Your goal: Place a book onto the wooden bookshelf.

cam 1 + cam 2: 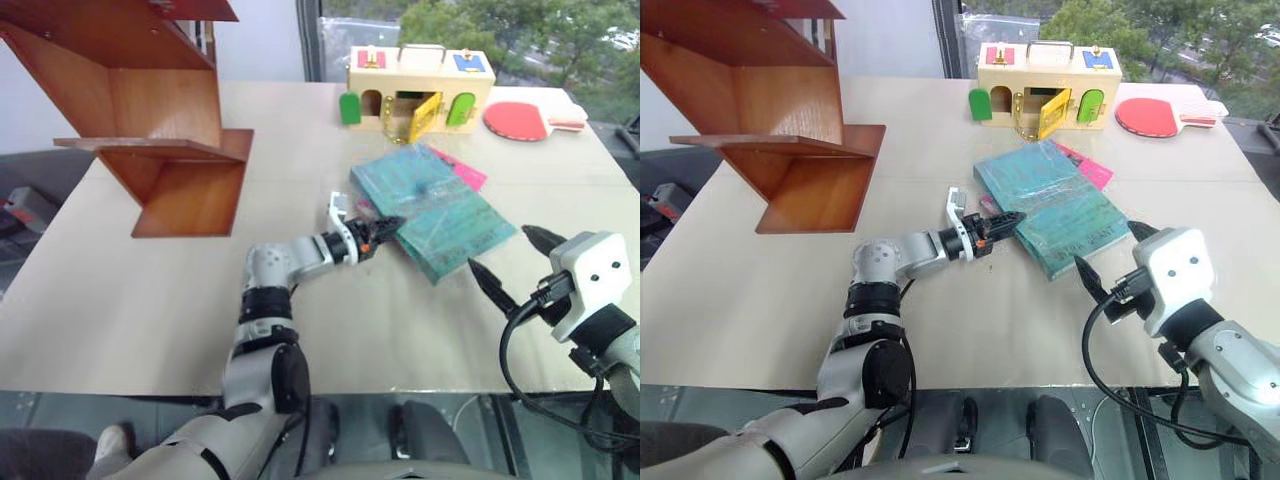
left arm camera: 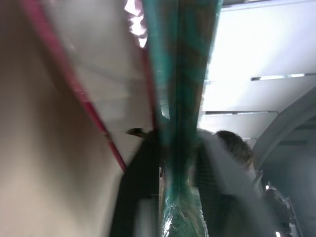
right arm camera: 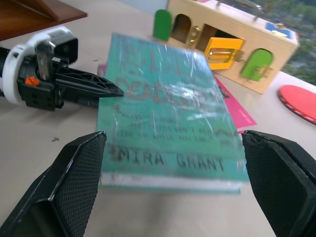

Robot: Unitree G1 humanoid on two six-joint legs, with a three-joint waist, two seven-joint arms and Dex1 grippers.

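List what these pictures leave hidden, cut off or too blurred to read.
- Book: upper title lines smeared by blur and wrap glare in the right wrist view.
- Left hand: fingers sit at the book's edge; in the left wrist view they flank it, but blur hides whether they clamp it.
- Pink book: mostly covered by the teal one.
- Wooden bookshelf: upper boards cut off by the picture's top edge.

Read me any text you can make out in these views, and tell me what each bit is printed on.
"MIRA GRANT": on the cover of the book, along its near edge, in the right wrist view.
Larger title lettering higher on the same cover: blurred under the glossy wrap, not readable.
Three smaller lines just above the name: too blurred to read.
Wooden box, paddle, pink book, wooden bookshelf: no readable text.
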